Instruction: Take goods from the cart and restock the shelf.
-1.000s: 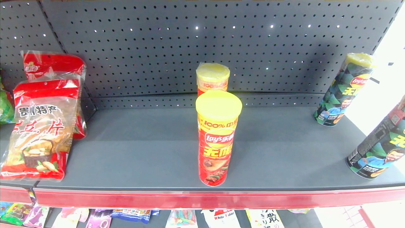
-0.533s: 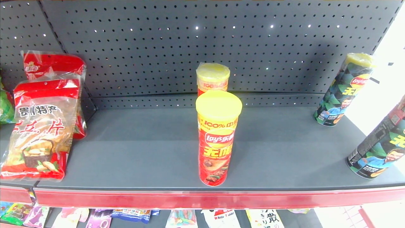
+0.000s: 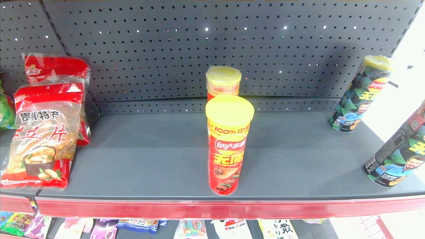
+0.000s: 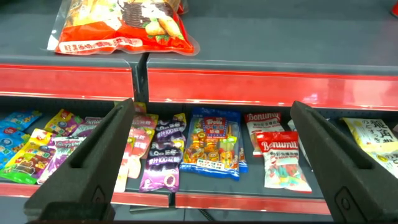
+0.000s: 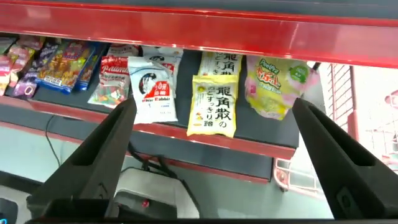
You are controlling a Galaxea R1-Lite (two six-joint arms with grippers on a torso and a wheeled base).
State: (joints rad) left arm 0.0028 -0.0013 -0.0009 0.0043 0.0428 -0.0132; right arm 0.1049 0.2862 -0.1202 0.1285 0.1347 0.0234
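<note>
Shelf (image 3: 149,159) holds chip cans (image 3: 228,149), snack bags (image 3: 43,132).

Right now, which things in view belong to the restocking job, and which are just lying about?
Job: the grey shelf, the two red chip cans mid-shelf (likely the restocked row), the left gripper and right gripper, both open and empty.
Lying about: snack bags at the shelf's left, two dark chip cans at its right, candy packets on the lower shelf.
</note>
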